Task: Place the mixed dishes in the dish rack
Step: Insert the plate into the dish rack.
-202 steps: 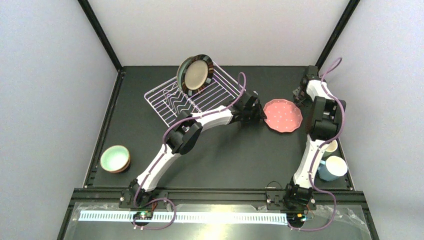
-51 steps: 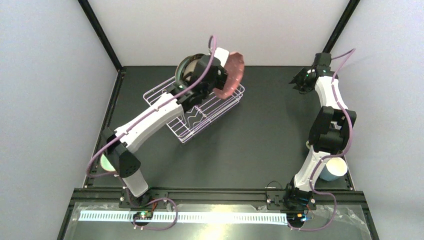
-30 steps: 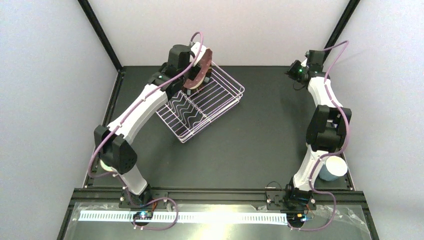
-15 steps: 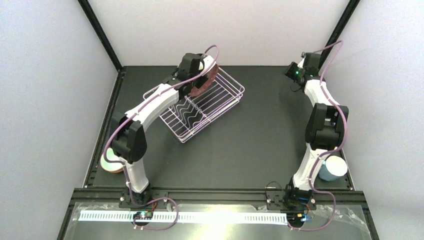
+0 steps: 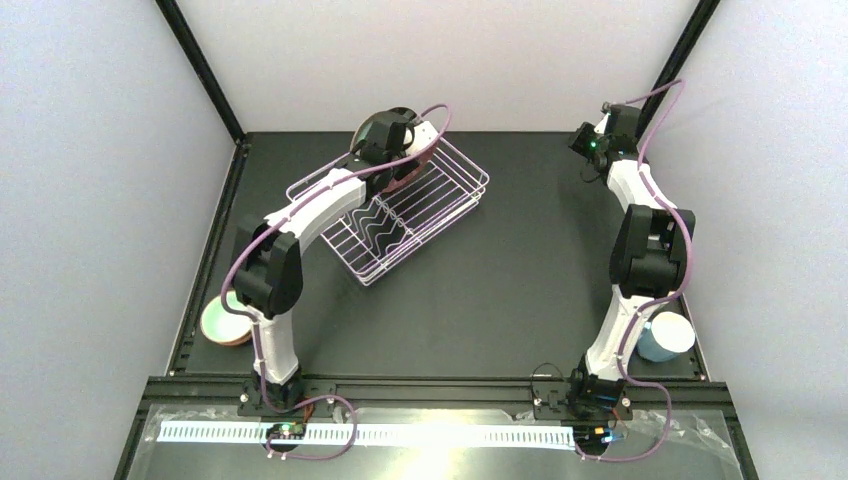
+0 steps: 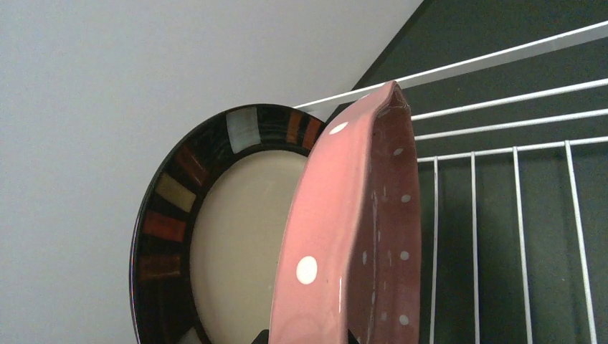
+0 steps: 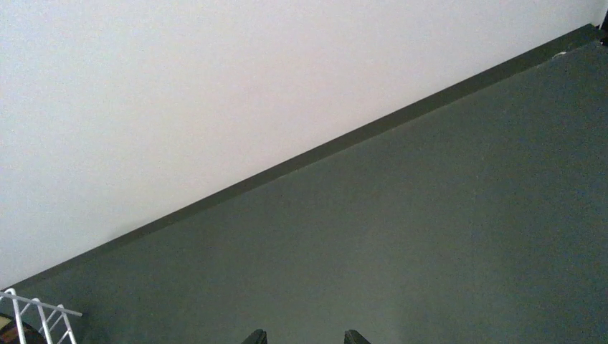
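Nearest the arm bases, stacked glazed bowls (image 5: 222, 322), mint inside and reddish outside, sit at the left edge of the matte dark surface (image 5: 500, 290), partly overlapped by the left arm. At the right edge a light blue mug (image 5: 668, 338) stands almost fully in view beside the right arm, its handle showing at its left.

Farther back, left of centre, the rectangular white wire rack (image 5: 440, 200) lies at an angle, low-sided, with wavy divider wires in its middle.

At the rack's far corner the left end effector (image 6: 306, 338) grips a glossy pink plate (image 6: 344, 236), white-dotted with a fluted rim, by its lower edge. The plate stands on edge just in front of a round dark-rimmed plate (image 6: 215, 236) with a cream centre and coloured blocks around its border. The wrist view cuts off both plates' lower parts, so whether they touch each other or the wires cannot be told.

At the far right the right end effector (image 7: 302, 337) has its fingers apart, with nothing between them. Only their tips show, facing the bare surface and a plain white wall (image 7: 215, 86).
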### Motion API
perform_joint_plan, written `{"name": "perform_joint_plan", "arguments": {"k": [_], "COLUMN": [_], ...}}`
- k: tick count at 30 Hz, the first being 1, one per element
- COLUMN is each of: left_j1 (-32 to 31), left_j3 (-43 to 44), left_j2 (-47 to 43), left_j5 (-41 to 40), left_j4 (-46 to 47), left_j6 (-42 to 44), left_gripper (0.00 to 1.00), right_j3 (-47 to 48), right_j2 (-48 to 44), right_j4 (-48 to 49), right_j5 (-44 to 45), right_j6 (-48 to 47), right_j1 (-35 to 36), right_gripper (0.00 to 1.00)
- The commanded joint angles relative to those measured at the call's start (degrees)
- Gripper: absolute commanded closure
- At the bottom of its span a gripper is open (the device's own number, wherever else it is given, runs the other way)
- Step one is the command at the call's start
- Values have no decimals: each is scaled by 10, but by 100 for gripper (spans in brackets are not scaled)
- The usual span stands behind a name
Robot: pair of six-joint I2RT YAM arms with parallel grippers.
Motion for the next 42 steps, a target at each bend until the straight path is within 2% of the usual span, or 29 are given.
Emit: {"name": "perform_joint_plan", "arguments": {"k": [1, 42], "left_j1": [7, 32], "left_j3": [16, -5], "left_j2": [-2, 25], "left_j5": [-14, 53], "left_j4": [92, 87], "left_j6": [25, -62], "left_gripper": [99, 99], "right_j3": [-9, 3], "right_j2": [11, 23], "right_j4": [23, 0], "right_j5": [14, 39], "right_j6": [-17, -34], "right_j1": [2, 13], "right_gripper": [38, 38]}}
